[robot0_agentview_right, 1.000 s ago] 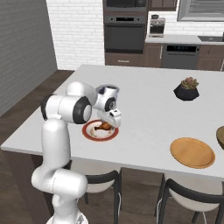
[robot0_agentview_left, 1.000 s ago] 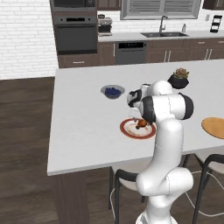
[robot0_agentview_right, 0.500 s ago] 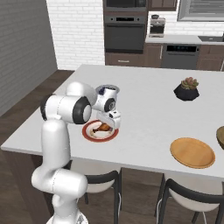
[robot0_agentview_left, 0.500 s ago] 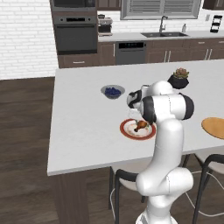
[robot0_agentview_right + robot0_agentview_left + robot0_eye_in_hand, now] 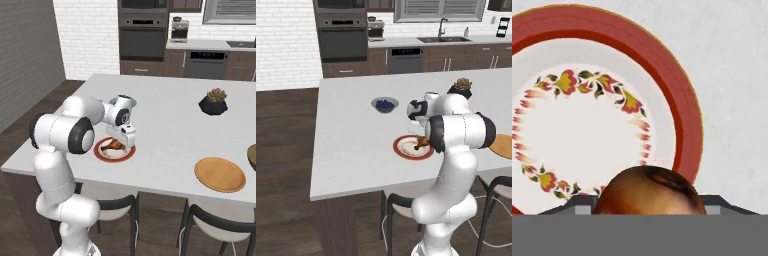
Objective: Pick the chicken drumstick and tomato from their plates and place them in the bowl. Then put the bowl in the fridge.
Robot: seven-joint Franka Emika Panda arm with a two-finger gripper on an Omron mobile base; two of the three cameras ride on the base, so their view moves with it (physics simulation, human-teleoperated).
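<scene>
The robot's gripper (image 5: 123, 141) is down low over the white plate with the red rim (image 5: 403, 152), near the front edge of the big grey counter (image 5: 351, 135). The chicken drumstick (image 5: 649, 192) sits between the two fingers, and from the camera on the hand it looks big and brown and very close. The fingers look pressed in on its sides, so I think the gripper is holding the drumstick, but it seems to rest on the plate too. Now comes the lifting part, I think. To do it well, the arm should go straight up first, so the drumstick does not drag over the plate or push the plate along. It should go slow, because the meat is round and may slip or turn in the fingers. If it tips, the bone end could catch the rim. Then it needs to travel far to the robot's right. The wooden plate (image 5: 220, 174) lies that way, well apart from the red one, and a brown edge that may be the bowl (image 5: 252, 156) peeks in just past it. I cannot see the tomato. The little bowl of blueberries (image 5: 385, 105) and the black plant pot (image 5: 213, 102) sit further back, so the arm should keep away from them.
</scene>
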